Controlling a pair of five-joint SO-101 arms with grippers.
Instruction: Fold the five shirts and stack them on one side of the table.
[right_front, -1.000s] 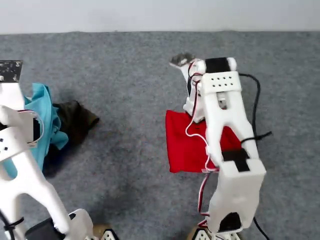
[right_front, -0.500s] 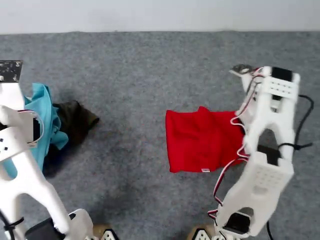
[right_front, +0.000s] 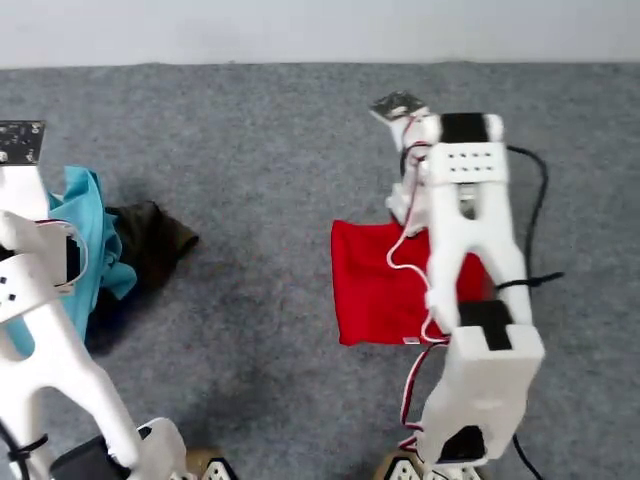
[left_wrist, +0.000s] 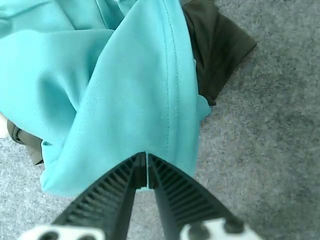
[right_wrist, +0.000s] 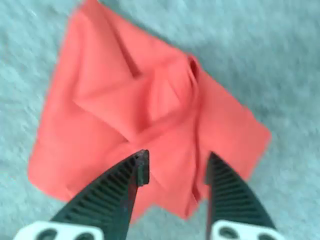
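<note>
Grey table covering (right_front: 260, 150): red shirt (right_front: 375, 285) lies roughly folded, creased, right of centre. Right gripper (right_wrist: 175, 167) hovers above it, jaws apart. Left gripper (left_wrist: 147, 172) closed at the teal shirt (left_wrist: 100, 90) hem. Judgement: folding of the red shirt in hand; next move needs an edge pinched and squared

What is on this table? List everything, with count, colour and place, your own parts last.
red shirt: 1, red, folded flat, right of the table's centre, partly under the right arm.
teal shirt: 1, teal, crumpled at the table's left edge.
dark shirt: 1, dark brown, crumpled, partly under the teal shirt, sticking out on its right.
table: 1, grey, carpet-like surface.
left arm: 1, white, at the left edge; black jaws shut at the teal shirt's hem.
right arm: 1, white, over the red shirt; black jaws open above it.
</note>
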